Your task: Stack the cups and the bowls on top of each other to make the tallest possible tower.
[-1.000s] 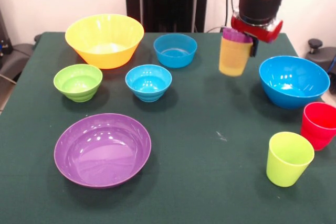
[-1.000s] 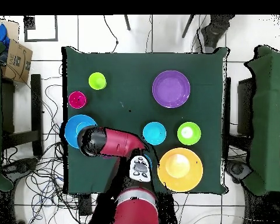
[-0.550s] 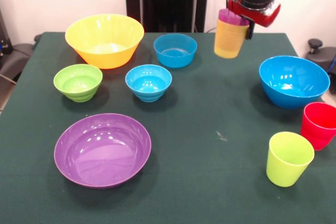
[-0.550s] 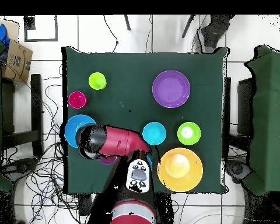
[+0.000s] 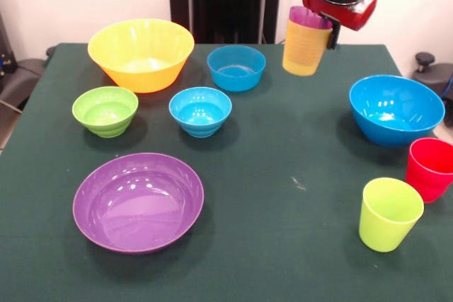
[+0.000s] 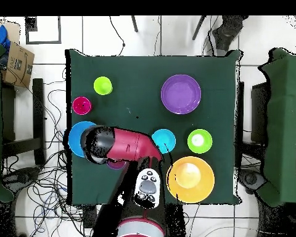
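While my fingers (image 5: 320,25) are clamped on the rim of the yellow cup (image 5: 305,49), which has the purple cup (image 5: 308,16) nested inside it, that pair hangs clear above the tabletop (image 5: 283,175) towards its far edge in the front view, between the small blue bowl (image 5: 236,67) and the large blue bowl (image 5: 396,108). I judge the job barely begun: two cups are joined, and nothing else is stacked. Near the tabletop's right edge the red cup (image 5: 430,167) stands just beside the lime green cup (image 5: 388,213), both upright and empty. Nearer the middle sits the second small blue bowl (image 5: 200,111), with the green bowl (image 5: 105,110) towards the left edge, the yellow-orange bowl (image 5: 140,54) at the far left corner and the purple bowl (image 5: 138,201) towards the near left. From overhead the arm (image 6: 123,145) hides all but a bit of the purple rim of the carried cups. Left to do, as I read it: two more cups and all six bowls.
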Motion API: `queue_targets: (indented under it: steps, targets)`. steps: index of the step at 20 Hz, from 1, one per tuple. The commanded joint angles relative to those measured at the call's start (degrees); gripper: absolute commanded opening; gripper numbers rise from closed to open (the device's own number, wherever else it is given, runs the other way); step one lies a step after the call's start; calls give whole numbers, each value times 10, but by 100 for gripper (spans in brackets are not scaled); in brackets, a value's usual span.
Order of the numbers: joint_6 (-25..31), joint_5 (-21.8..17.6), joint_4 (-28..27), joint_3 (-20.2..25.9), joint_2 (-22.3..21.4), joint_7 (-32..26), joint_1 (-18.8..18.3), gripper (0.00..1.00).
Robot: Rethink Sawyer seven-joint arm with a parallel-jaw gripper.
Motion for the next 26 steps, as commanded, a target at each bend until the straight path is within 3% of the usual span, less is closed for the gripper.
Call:
queue_targets:
  steps: [1, 15, 26]
  targets:
    - [-32, -29, -39, 33, 44, 42, 14, 0]
    - [-8, -10, -50, 29, 38, 59, 32, 0]
    - [31, -14, -76, 26, 32, 48, 25, 0]
